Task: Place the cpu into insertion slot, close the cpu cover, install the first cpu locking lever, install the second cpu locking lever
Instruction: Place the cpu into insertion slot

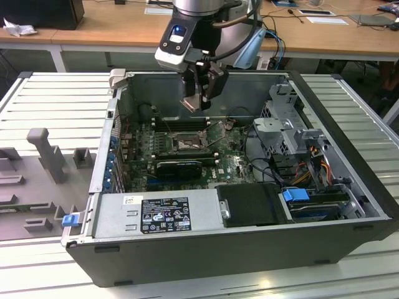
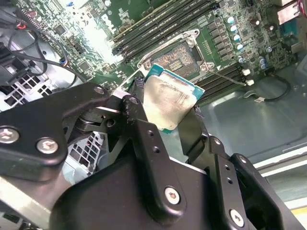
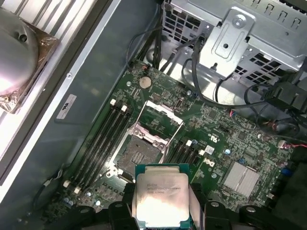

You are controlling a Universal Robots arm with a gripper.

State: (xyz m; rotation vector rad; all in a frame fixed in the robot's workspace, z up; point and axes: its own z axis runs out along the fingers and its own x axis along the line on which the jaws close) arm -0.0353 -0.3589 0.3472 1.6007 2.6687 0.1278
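Lying on its side on a ribbed grey tabletop [image 1: 56,93], an open computer case [image 1: 249,255] shows its green motherboard [image 1: 234,159] facing up. A robot arm reaches down into the case from above.

Its black claw [image 1: 198,103] hangs above the board and is closed on the cpu [image 3: 160,196], a flat square chip with a silvery top, pinched by two opposite edges. That grip leaves the metal top facing the wrist cameras and, I judge, keeps the underside free to meet the socket.

The insertion slot [image 3: 139,155], a dark square socket, lies bare on the board below and somewhat ahead of the chip, well apart from it. The cpu cover [image 3: 164,110], a thin metal frame with a square window, stands raised at the slot's far edge, which is why the socket is exposed.

Long narrow memory slots [image 3: 103,139] run along both sides of the socket. A long black card [image 1: 181,165] sits just beside it. Dark cables [image 3: 225,96] loop near the metal drive cage [image 3: 240,38], away from the socket. Nothing lies between chip and slot.
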